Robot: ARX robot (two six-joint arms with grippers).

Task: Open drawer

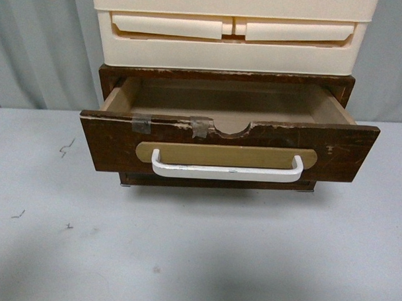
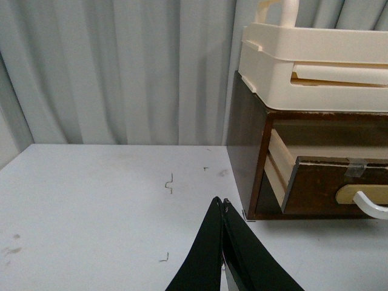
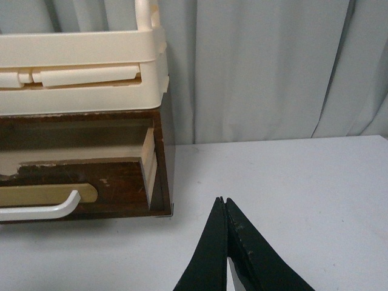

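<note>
The drawer point(image 1: 228, 155) is standing pulled well out of its cabinet point(image 2: 245, 145), interior showing. The left gripper point(image 2: 222, 205) and right gripper point(image 3: 223, 202) are hovering alongside, pinched together and empty. The task is looking complete.

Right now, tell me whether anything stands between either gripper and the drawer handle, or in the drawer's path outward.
Nothing visible does. The drawer is already pulled out, and only small marks show on the table ahead of it. The left gripper and right gripper, both shut, have bare table between them and the handle.
</note>
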